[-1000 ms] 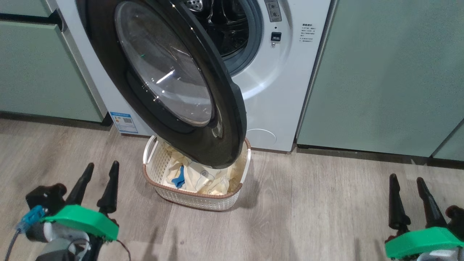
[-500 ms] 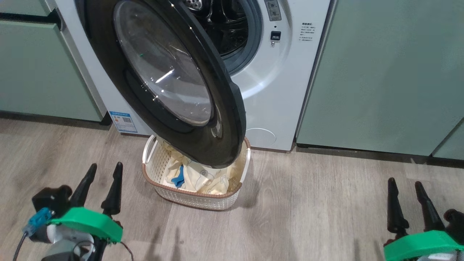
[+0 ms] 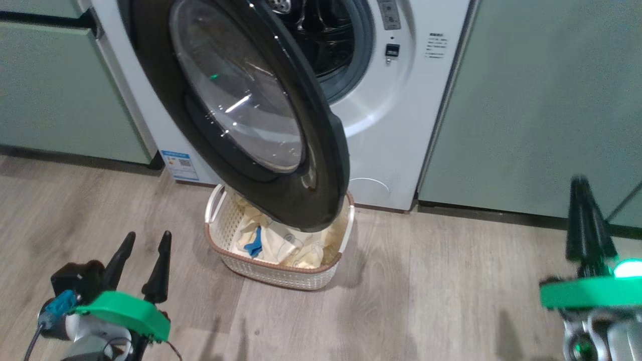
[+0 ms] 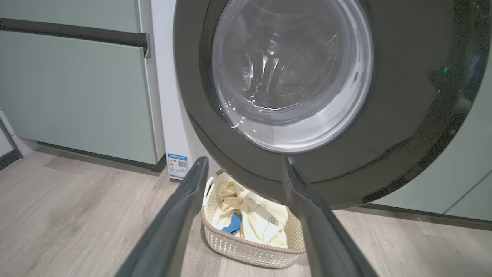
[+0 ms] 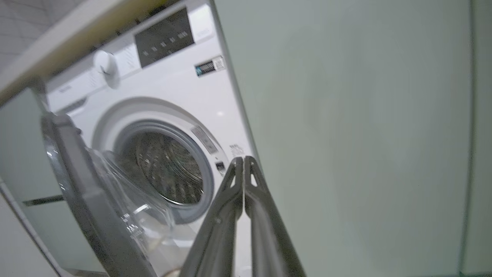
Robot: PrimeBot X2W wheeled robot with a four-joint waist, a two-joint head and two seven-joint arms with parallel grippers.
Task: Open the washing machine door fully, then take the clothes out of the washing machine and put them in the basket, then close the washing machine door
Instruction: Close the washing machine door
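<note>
Head view: left gripper (image 3: 149, 235) at lower left, fingers wide and empty; clothes (image 3: 281, 245) lie in the basket (image 3: 271, 264) at centre beneath the open washing machine door (image 3: 241, 115); right gripper (image 3: 582, 183) at lower right, fingers pressed together on nothing, so only closing the door seems left.

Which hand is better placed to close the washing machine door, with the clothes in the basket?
Probably left. The open left hand points straight at the outer face of the washing machine door, ready to push. The right hand, shut, sits by the cabinet, on the door's drum side.
</note>
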